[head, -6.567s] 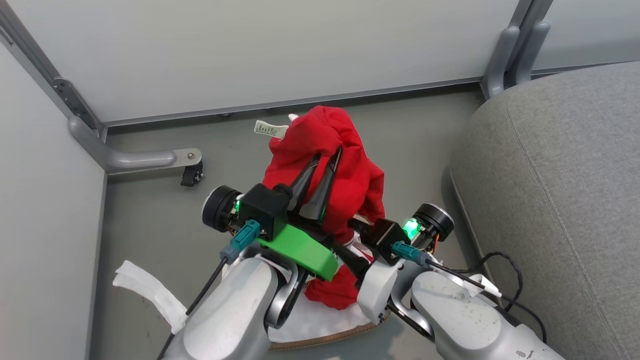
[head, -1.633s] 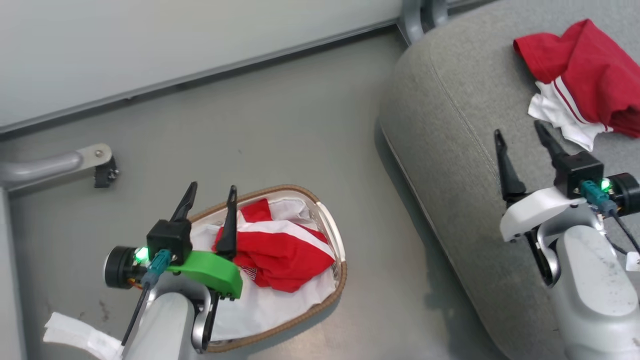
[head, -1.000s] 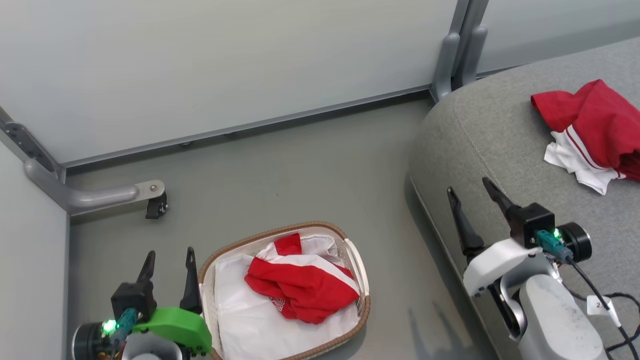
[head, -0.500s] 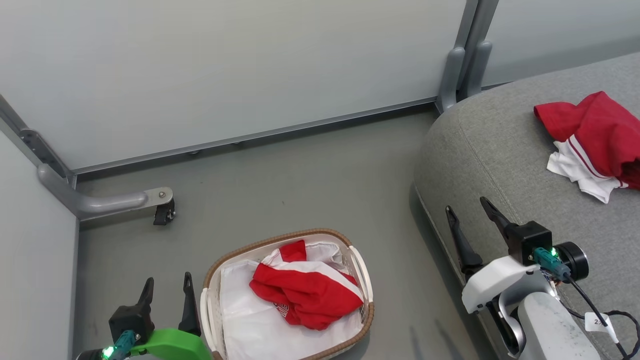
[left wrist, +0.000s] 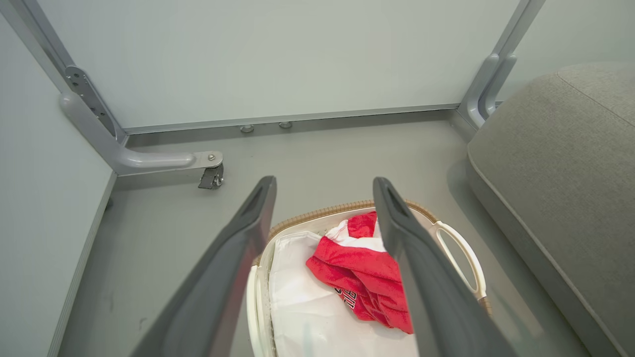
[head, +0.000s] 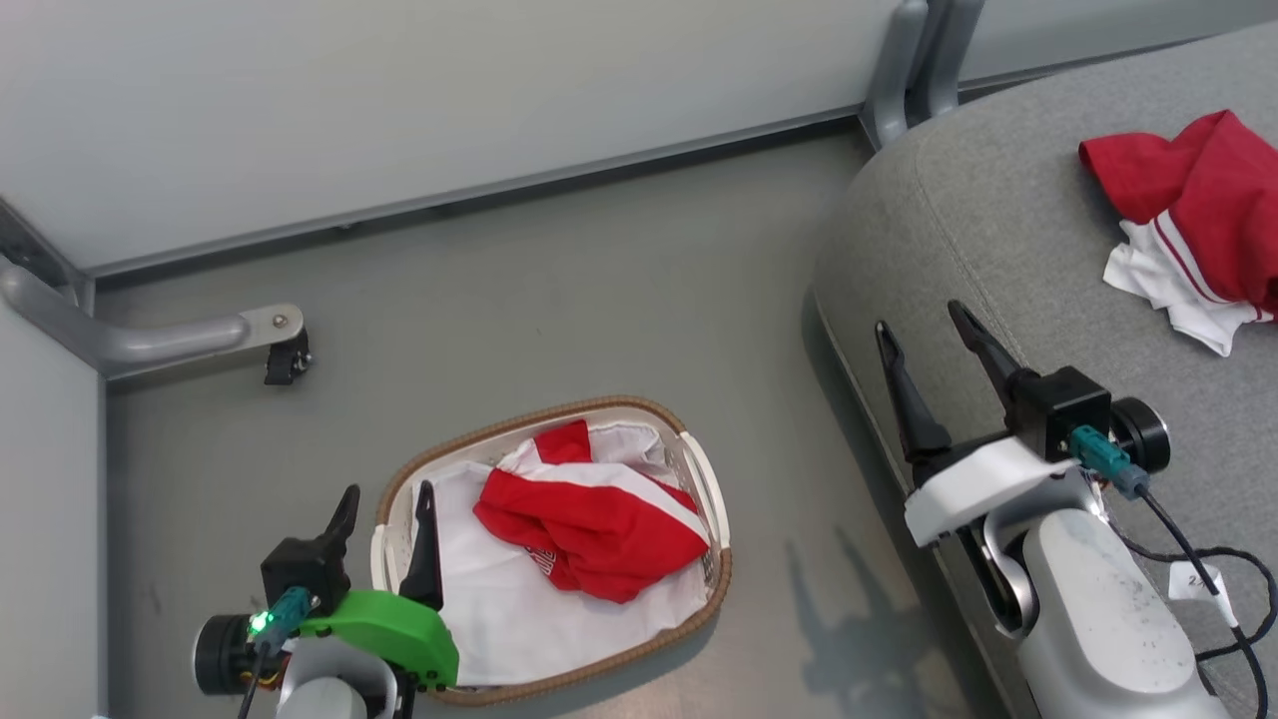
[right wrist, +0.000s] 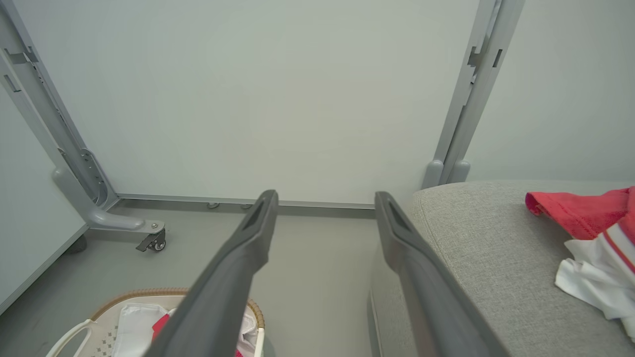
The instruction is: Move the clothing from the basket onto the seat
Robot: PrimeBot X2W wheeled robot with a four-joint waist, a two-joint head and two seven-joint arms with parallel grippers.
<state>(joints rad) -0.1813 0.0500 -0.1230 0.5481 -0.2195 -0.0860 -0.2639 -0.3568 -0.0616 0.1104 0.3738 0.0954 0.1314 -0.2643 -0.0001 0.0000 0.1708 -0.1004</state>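
Observation:
A red garment with a white stripe (head: 589,529) (left wrist: 364,272) lies crumpled in the white basket (head: 699,479) (left wrist: 459,248) (right wrist: 74,337) on the floor, on its white liner. Another red garment with white trim (head: 1193,215) (right wrist: 590,233) rests on the grey seat (head: 998,230) (left wrist: 560,173) (right wrist: 486,258) at the right. My left gripper (head: 387,509) (left wrist: 322,191) hangs open over the basket's left end, nothing between its fingers. My right gripper (head: 924,325) (right wrist: 325,203) stands open and empty above the seat's near left edge.
Grey floor (head: 559,300) lies between basket and seat. Pale partition panels (head: 399,90) close the back and left. A grey post foot with a castor (head: 285,359) juts out at the left, another post (head: 914,50) stands by the seat's corner.
The head view has shifted. My left gripper has come down to the basket's left rim. The right gripper stays open by the seat's edge.

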